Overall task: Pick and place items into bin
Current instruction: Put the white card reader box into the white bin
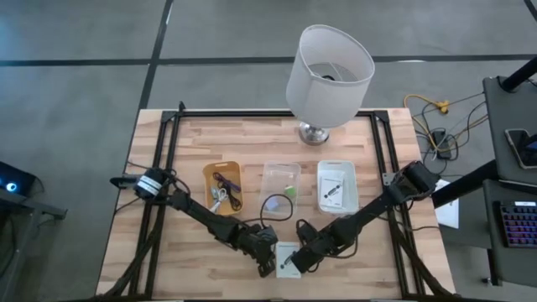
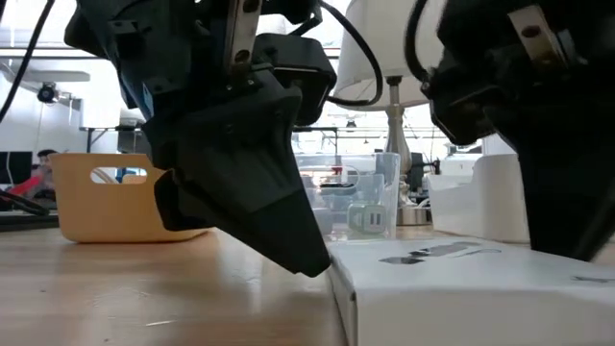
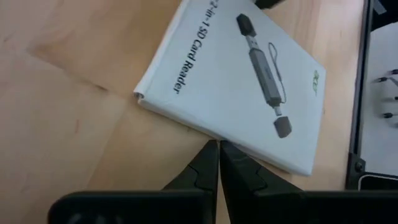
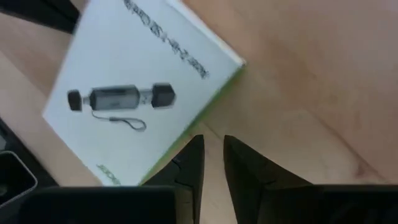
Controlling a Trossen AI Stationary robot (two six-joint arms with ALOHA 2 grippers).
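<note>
A: Where is the item being found right now?

B: A white card-reader box [image 1: 288, 258] is lying flat on the tabletop [image 1: 193, 143] at its near edge, well apart from the three bins. It is being flanked on both sides: the left gripper [image 1: 267, 262] is being held at one edge, the right gripper [image 1: 294, 262] at the opposite one.

A: Why is it being approached from both sides?

B: Probably because the box is thin and lying flat, so little is being offered for a grasp from above; it is likely being braced by one arm while it is worked by the other. That is a judgement only.

A: And the jaws?

B: In the left wrist view the left jaws are being kept pressed together, nothing between them, with the tips just at the box's edge. In the right wrist view the right jaws are being held slightly parted, empty, beside the green-edged side.

A: The arm poses?

B: Both arms are being stretched low and inward, converging at the box.

A: The bins?

B: The orange bin [image 1: 223, 186], the clear bin [image 1: 280, 186] and the white bin [image 1: 337, 186] are being left mid-table, below the lamp [image 1: 329, 75].
</note>
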